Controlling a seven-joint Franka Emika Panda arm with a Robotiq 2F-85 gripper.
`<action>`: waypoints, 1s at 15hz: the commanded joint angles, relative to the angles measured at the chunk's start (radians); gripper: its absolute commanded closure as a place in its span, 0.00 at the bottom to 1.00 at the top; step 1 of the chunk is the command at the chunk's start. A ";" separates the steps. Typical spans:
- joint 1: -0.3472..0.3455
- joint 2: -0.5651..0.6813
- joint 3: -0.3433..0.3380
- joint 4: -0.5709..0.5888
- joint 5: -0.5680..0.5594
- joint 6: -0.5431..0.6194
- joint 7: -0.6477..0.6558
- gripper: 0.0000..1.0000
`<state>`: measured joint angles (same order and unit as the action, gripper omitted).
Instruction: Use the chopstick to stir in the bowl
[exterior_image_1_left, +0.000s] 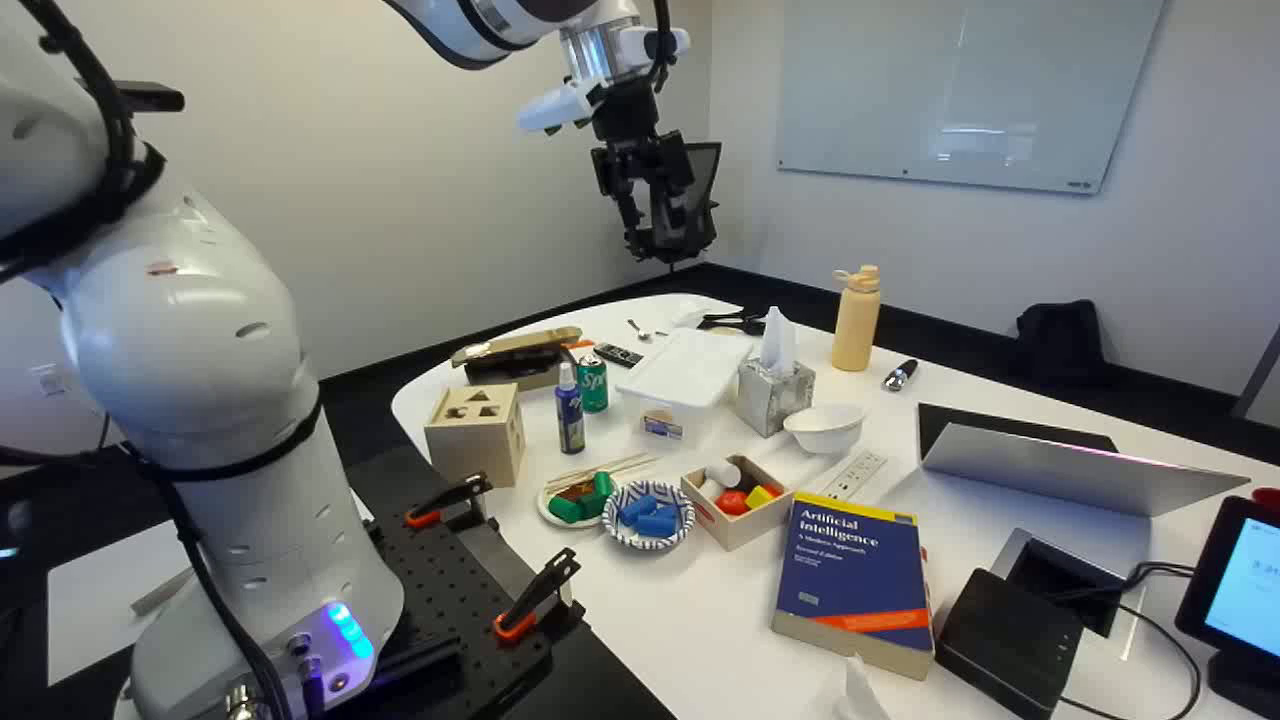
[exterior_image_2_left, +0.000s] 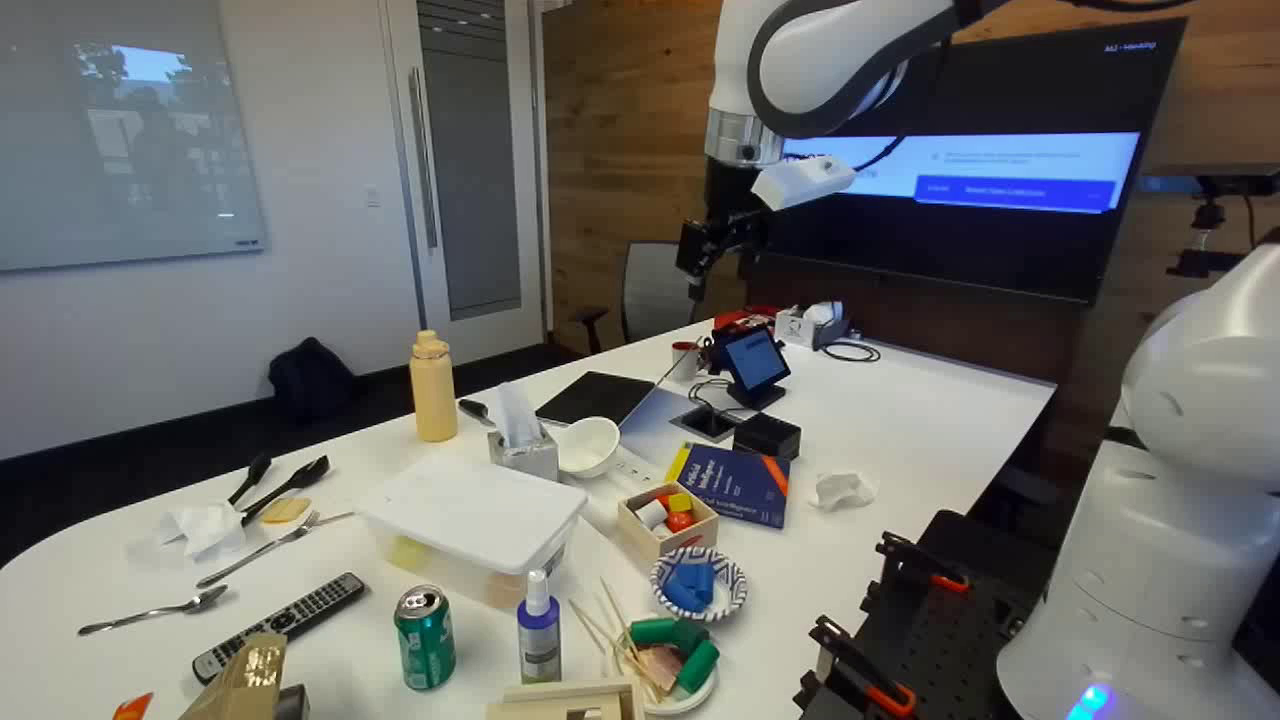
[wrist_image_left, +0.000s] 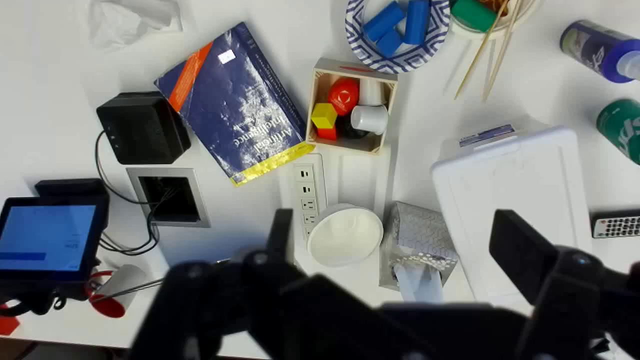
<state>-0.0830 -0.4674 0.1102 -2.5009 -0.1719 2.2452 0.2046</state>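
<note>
Your gripper (wrist_image_left: 393, 225) hangs high above the white table (wrist_image_left: 295, 45), tips down, well apart from everything on it. Fingers (wrist_image_left: 525, 255) wide; between them, in the wrist view, you look down on the white bowl (wrist_image_left: 345, 237) and the tissue box (wrist_image_left: 422, 225) just beside it.

Bearings below: wrist view as the dial, 12 at its top edge.

2 o'clock, far out: the chopsticks (wrist_image_left: 475, 60), thin and pale, lying over the rim of a shallow dish (wrist_image_left: 527, 10) that holds green pieces (wrist_image_left: 472, 14). Two sticks show here, free ends toward 7; the frame cuts the dish. Both exterior views show sticks across that same dish; their exact number you cannot tell.

1 o'clock: patterned bowl (wrist_image_left: 362, 47) with blue pieces (wrist_image_left: 417, 22). Same bearing, nearer in: wooden box (wrist_image_left: 332, 65), just beside it, with red pieces (wrist_image_left: 344, 96), yellow block (wrist_image_left: 324, 116) and white cups (wrist_image_left: 369, 119).

Between 10 and 11: blue book (wrist_image_left: 240, 100), yellow-edged, a corner just beside the power strip (wrist_image_left: 309, 192).

5 o'clock: the white bowl again, its edge overlapping the strip's lower end as you see it.

3 o'clock: lidded tub (wrist_image_left: 515, 190), partly hidden by one finger. Toward 2 and 3, at the edge: spray bottle (wrist_image_left: 592, 50) and green can (wrist_image_left: 622, 130), both upright in both exterior views.
</note>
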 joint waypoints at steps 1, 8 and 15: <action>0.012 0.001 -0.011 0.002 -0.006 -0.004 0.004 0.00; 0.066 0.165 0.094 0.008 0.002 0.084 0.141 0.00; 0.105 0.514 0.311 0.024 -0.112 0.211 0.649 0.00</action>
<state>0.0328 -0.0931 0.3632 -2.4989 -0.2111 2.3934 0.6579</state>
